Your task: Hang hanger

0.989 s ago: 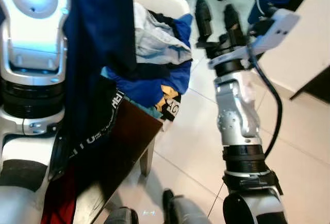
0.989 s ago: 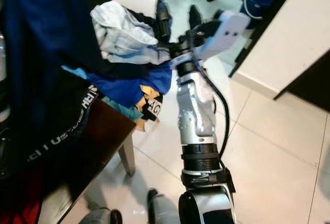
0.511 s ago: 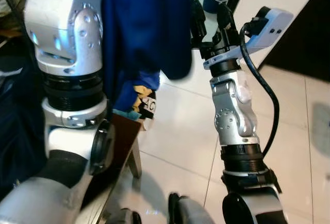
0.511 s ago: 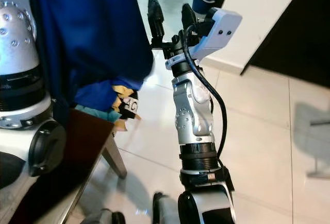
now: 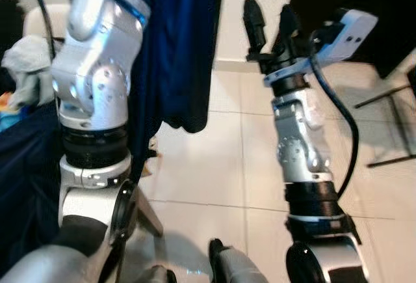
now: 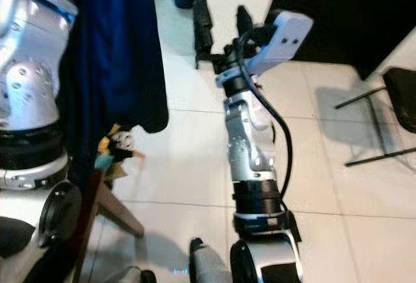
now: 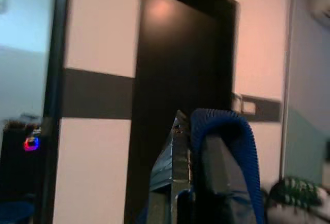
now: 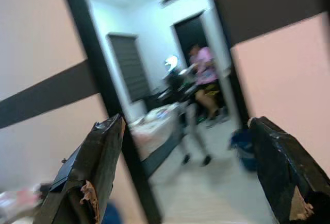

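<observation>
Floor [image 5: 214,166]: pale glossy tiles, a dark doorway [image 6: 338,10] cut into the white wall beyond.
Left hand: clamped on the garment's blue ribbed cloth, raised high.
Garment [image 5: 182,49]: navy cloth hanging beside the left arm.
Right hand [image 5: 268,21]: fingers spread wide, holding nothing.
Bench [image 6: 104,198]: dark wooden edge and leg, clothes [image 5: 19,68] heaped at its far end.

A home: pale tiled floor [image 6: 195,140], a heap of clothes [image 5: 26,75] beside the bench, a dark doorway [image 6: 338,10] in the white wall, and beyond it a room with a person [image 8: 205,80] seated.
</observation>
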Controlling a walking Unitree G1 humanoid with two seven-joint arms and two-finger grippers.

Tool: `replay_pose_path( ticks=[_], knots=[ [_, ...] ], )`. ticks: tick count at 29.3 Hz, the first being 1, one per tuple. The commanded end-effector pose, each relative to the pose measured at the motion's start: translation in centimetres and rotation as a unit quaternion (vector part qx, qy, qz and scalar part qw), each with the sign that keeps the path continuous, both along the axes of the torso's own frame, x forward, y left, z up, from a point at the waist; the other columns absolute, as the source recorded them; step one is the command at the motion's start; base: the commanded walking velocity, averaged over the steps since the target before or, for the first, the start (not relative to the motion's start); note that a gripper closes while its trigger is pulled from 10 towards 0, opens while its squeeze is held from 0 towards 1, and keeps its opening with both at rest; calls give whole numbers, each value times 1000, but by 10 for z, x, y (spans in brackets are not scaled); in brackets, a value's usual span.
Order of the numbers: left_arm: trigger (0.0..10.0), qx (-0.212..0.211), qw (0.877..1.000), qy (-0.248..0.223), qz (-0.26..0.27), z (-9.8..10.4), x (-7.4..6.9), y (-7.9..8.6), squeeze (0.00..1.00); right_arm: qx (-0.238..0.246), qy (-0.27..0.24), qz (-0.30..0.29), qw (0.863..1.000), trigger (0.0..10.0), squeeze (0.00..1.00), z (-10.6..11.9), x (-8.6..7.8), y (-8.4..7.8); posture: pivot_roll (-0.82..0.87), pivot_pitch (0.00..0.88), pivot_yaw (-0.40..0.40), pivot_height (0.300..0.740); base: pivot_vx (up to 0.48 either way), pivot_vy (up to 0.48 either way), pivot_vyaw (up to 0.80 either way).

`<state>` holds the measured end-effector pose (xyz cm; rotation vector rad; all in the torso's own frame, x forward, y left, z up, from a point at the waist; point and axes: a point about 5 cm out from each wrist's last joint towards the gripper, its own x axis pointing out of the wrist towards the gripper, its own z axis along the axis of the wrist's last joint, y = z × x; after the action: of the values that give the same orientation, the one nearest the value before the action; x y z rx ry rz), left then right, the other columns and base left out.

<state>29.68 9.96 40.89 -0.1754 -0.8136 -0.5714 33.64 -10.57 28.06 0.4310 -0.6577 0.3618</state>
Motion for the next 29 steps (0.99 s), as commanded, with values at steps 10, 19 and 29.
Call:
replay_pose_path(
  ticks=[10, 19, 29],
  knots=[
    [10000, 68, 995, 39, 69, -26, 15, -1, 0, -6, -11, -20, 1000, 10000, 0, 5, -2, -8, 74, 100, 37, 740, 0, 0, -800],
    [10000, 64, 995, 46, 54, -30, 13, -10, 0, -11, -17, -35, 999, 10000, 0, 8, -2, -14, 53, 88, 45, 740, 0, 0, -800],
    [10000, 79, 994, 47, 57, -36, 13, -15, 0, -20, -28, -50, 998, 10000, 0, 12, -5, -18, 39, 78, 49, 740, 0, 0, -800]
  ],
)
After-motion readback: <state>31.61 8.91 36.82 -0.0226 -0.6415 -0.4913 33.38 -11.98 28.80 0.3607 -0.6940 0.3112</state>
